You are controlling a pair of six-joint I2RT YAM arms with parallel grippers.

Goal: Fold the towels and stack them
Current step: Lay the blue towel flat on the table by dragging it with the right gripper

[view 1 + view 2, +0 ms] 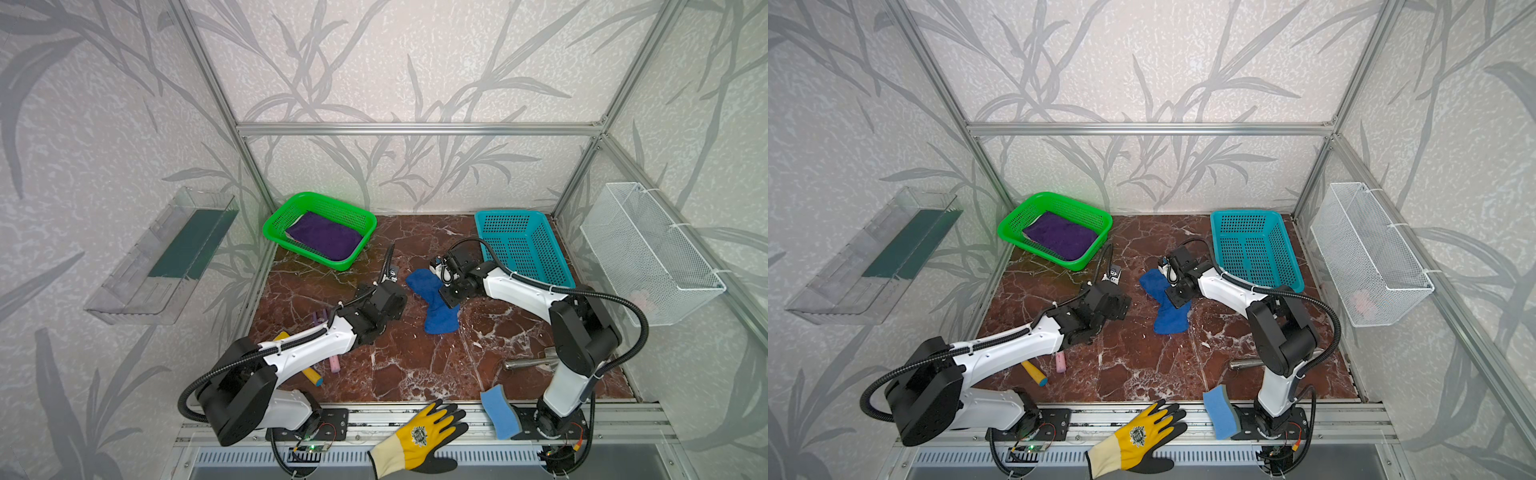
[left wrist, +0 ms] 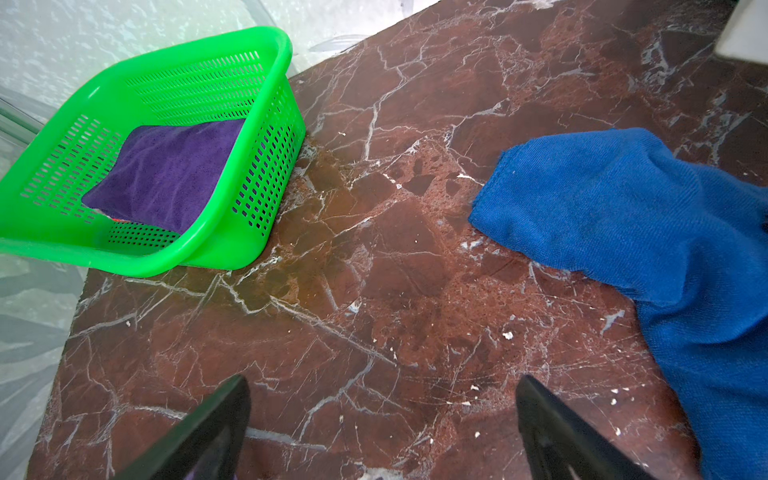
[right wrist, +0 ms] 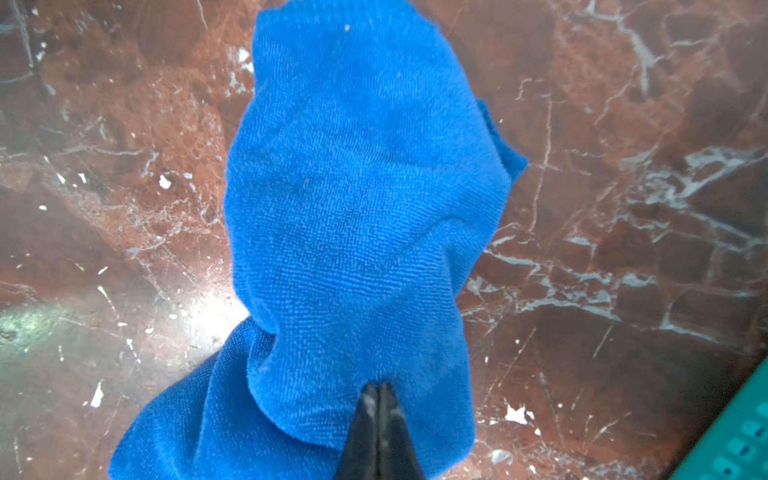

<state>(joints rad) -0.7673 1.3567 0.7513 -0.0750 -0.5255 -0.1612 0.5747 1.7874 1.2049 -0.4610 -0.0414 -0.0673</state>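
Observation:
A royal blue towel (image 1: 432,305) (image 1: 1163,307) lies bunched in a long heap mid-table. My right gripper (image 3: 378,388) (image 1: 449,300) is shut on a raised fold of this towel (image 3: 357,187), the cloth gathered at its tips. Left of the heap, my left gripper (image 2: 382,380) (image 1: 395,297) hovers open over bare marble, and the blue towel (image 2: 623,216) lies beside it, untouched. A dark purple towel (image 1: 324,236) (image 1: 1059,237) (image 2: 166,174) lies folded in the green basket (image 1: 274,216) (image 2: 232,257). A pale cloth edge shows beneath the purple one.
An empty teal basket (image 1: 540,266) stands at the back right. A white wire basket (image 1: 648,249) and a clear shelf (image 1: 162,257) hang on the side walls. A yellow-black glove (image 1: 419,436), blue sponge (image 1: 498,411), metal utensil (image 1: 528,363) and yellow-handled tool (image 1: 311,376) lie near the front.

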